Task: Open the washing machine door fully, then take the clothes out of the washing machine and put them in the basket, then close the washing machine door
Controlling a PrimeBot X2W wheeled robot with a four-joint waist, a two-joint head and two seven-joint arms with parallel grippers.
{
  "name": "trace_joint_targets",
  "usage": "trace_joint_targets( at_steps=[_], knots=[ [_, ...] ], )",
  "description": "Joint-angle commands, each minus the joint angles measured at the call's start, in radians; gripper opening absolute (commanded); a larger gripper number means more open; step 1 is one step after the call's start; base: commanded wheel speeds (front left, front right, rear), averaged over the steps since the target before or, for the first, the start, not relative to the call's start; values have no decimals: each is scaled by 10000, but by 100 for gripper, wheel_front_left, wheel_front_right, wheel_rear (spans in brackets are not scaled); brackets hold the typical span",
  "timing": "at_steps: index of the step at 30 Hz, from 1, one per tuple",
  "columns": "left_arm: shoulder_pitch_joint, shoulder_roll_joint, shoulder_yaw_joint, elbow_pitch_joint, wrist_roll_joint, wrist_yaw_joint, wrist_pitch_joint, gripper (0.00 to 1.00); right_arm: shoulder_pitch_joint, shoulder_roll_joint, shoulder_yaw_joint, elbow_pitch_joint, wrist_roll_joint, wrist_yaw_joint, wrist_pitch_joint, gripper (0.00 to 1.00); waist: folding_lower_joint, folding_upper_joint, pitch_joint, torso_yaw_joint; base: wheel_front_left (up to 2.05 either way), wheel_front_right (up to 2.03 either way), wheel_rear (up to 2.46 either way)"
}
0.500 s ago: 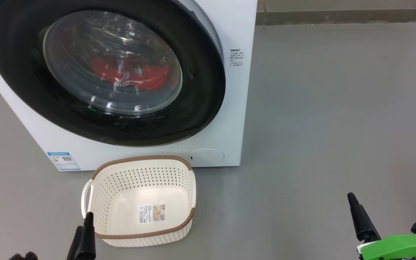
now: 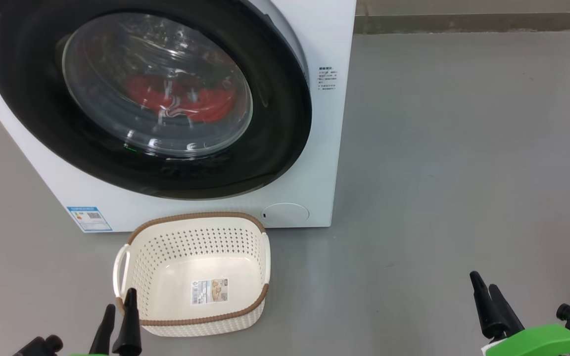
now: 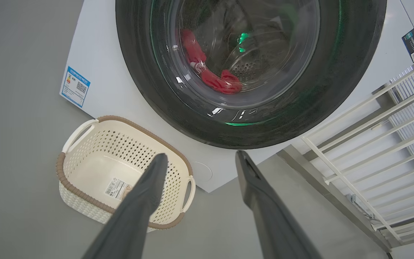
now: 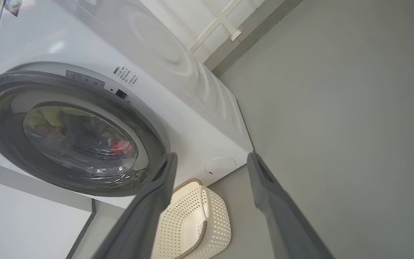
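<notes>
Upper left of frame, inside washing machine (image 2: 324,163) behind its slightly open door (image 2: 275,123): red clothes (image 2: 186,101). Below, cream basket (image 2: 166,247) with paper label (image 2: 209,290) on bottom. Left gripper (image 2: 120,299) lower left, right gripper (image 2: 483,280) lower right, both with fingers spread apart

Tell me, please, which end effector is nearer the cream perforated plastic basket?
Left. The left end effector sits by the basket's near left corner; the right end effector is far off to its right.

The washer (image 2: 324,168) is white with a blue label (image 2: 89,219); its door (image 2: 32,123) has a glossy black rim. The clothes (image 2: 206,106) are red with white stripes. Ahead of the black-fingered left tool (image 2: 120,299), the basket (image 2: 191,242) is cream, dotted with holes, brown-rimmed. The floor (image 2: 463,148) is grey.
</notes>
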Motion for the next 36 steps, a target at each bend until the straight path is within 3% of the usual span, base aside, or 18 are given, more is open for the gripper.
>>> trace_joint_targets(
  at_steps=[1,36],
  knots=[
    [-93,189,102,-329,314,87,-141,100,-45,-186,123,-235,-292,8,-124,100,-1,0,2,6,0,0,0],
    [38,499,-588,-733,4615,653,-1182,100,366,-572,262,-575,-4307,12,-1071,100,-1,0,52,130,0,0,0]
  ],
)
